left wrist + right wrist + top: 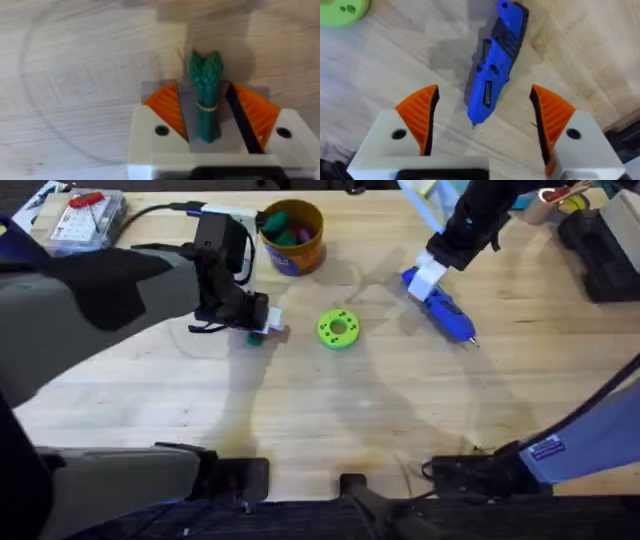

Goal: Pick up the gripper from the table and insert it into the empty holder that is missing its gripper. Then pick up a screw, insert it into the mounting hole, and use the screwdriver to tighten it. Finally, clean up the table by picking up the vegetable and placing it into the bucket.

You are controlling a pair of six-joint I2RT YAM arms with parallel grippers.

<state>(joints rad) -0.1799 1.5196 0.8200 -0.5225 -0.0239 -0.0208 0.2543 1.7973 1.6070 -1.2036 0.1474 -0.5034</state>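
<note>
Between the orange ribbed pads of the left gripper, the vegetable, a small dark green asparagus bundle tied with a thin pale band, is standing out along the fingers with its tips pointing away from the wrist. The pads are sitting spread on either side of it, close to the stalks; whether they are already pressing on it cannot be told. Under it the pale wooden table is showing.

From overhead, that same left gripper is sitting low over the table at the left of centre, with only a small green bit of the vegetable peeking out beneath it. Just beside it to the right a lime-green disc with small dark holes and a centre hole is lying flat. Beyond it, near the far edge, the bucket, an orange-yellow can with a blue label, is standing upright and holding several small toy pieces, green and reddish ones among them; what they are is too small to tell. At the far left corner a clear plastic parts box is resting with a red-handled item on top.

The right gripper is hanging wide open above the screwdriver, its fingers well apart from the blue body on both sides. The screwdriver is lying on its side on the wood, its thin metal tip towards the wrist. Overhead, the right gripper is hovering over the far end of the screwdriver, right of the disc.
</note>
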